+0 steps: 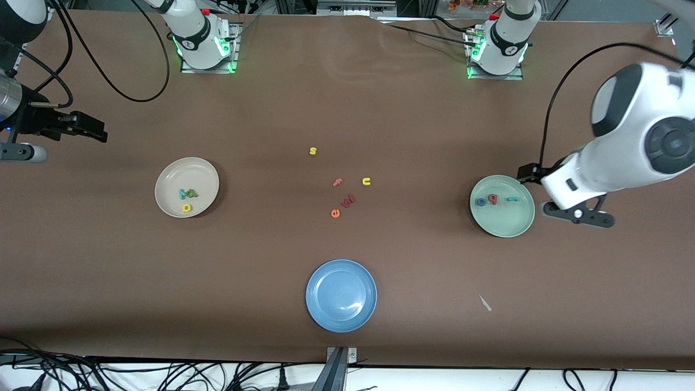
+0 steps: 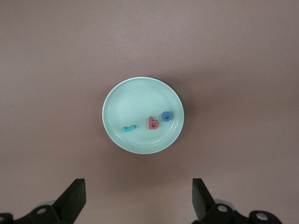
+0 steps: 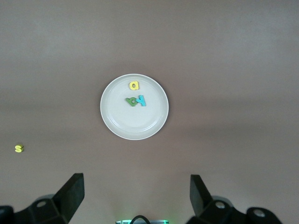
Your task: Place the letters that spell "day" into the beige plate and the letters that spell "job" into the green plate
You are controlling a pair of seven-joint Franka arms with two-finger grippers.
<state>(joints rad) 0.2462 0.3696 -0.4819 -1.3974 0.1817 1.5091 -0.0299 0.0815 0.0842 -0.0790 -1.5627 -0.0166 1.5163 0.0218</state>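
The beige plate [image 1: 179, 171] [image 3: 121, 121] lies toward the right arm's end and holds the teal y [image 1: 183, 192] [image 3: 141, 100], green d [image 1: 192, 193] [image 3: 131, 101] and yellow a [image 1: 187, 207] [image 3: 134, 85]. At the left arm's end, the green plate [image 1: 505, 222] [image 2: 135, 98] holds the blue o [image 1: 480, 202] [image 2: 166, 115], red b [image 1: 493, 199] [image 2: 153, 123] and teal j [image 1: 512, 199] [image 2: 129, 127]. My left gripper [image 1: 529, 172] [image 2: 139, 198] hangs open and empty high beside the green plate. My right gripper [image 1: 84, 129] [image 3: 138, 193] hangs open and empty high up, off the beige plate's side.
A bare blue plate [image 1: 341, 296] sits near the front edge. Loose letters lie mid-table: a yellow s [image 1: 313, 151] [image 3: 18, 148], pink f [image 1: 337, 182], yellow u [image 1: 366, 181], a dark red letter [image 1: 348, 201] and orange e [image 1: 335, 213]. A white scrap [image 1: 485, 303] lies nearby.
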